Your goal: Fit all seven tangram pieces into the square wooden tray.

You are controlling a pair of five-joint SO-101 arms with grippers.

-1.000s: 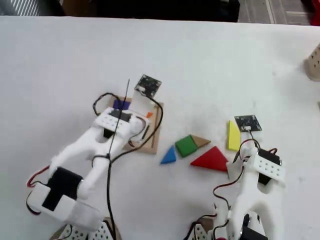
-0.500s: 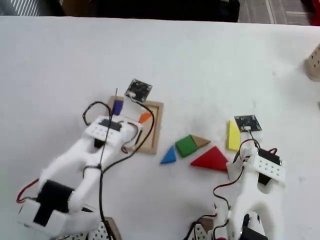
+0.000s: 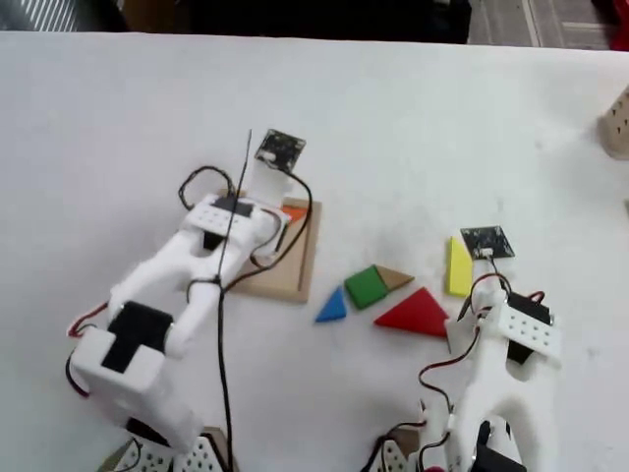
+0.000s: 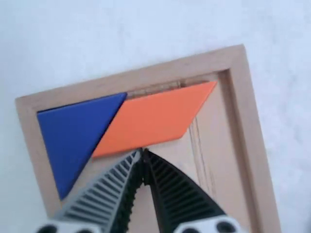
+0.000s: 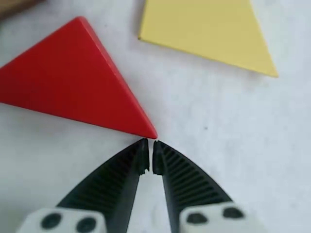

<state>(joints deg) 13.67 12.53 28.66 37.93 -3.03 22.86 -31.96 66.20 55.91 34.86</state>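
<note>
Wood, pale: the square tray [image 3: 313, 246] lies left of centre in the high view on the white desk [image 3: 442, 118], partly under the left arm. Two of the seven pieces are in it, a large blue triangle [image 4: 73, 131] and an orange parallelogram [image 4: 153, 119]. They meet edge to edge along one inner wall of the rim [image 4: 146, 76], and the rest of the floor is bare wood. The left pincer [image 4: 142, 154] hangs over that bare floor, closed and holding nothing, with its tips at the parallelogram's free long edge; whether they touch it cannot be told. Five pieces lie loose on the desk right of the tray, lower centre of the high view: a small blue triangle [image 3: 332, 307], a green square [image 3: 366, 287], a tan triangle [image 3: 395, 276], a red triangle [image 3: 415, 315] and a yellow piece [image 3: 458, 267]. The right pincer [image 5: 148, 155] is also closed and empty, its tips just short of one sharp corner of the red triangle [image 5: 73, 82], with the yellow piece [image 5: 209, 29] beyond. Governing relation, as judged: the red triangle lies straight ahead of the right pincer, corner first. Its longest edge runs roughly across the frame in the high view. The right arm is much the nearer to it, the left arm being over the tray. The closed tips suit a push towards the tray; a grasp would call for opening first. Markings: no legible label or writing on pieces, tray or desk.
</note>
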